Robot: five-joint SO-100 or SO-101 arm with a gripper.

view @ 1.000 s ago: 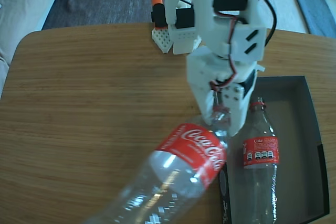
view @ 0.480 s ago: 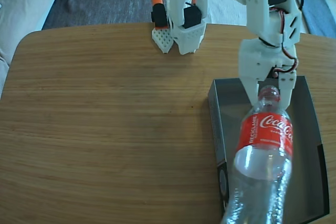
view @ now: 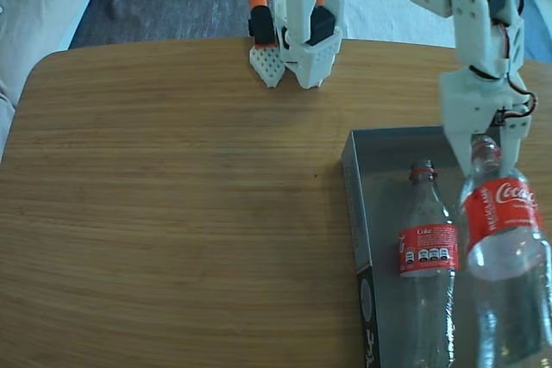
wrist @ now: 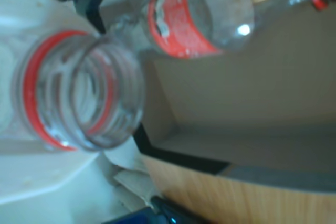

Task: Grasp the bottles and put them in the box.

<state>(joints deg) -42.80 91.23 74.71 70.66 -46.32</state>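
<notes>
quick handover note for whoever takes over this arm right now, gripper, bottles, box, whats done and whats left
Gripper: shut on the neck of the held bottle, which hangs over the right side of the box in the fixed view, not yet released.
Other bottle: already lying in the box, open neck pointing toward the arm's base.
Done: one bottle boxed. Left: probably lower the held bottle beside it, open the gripper and pull back.
No further bottles show on the table.
</notes>
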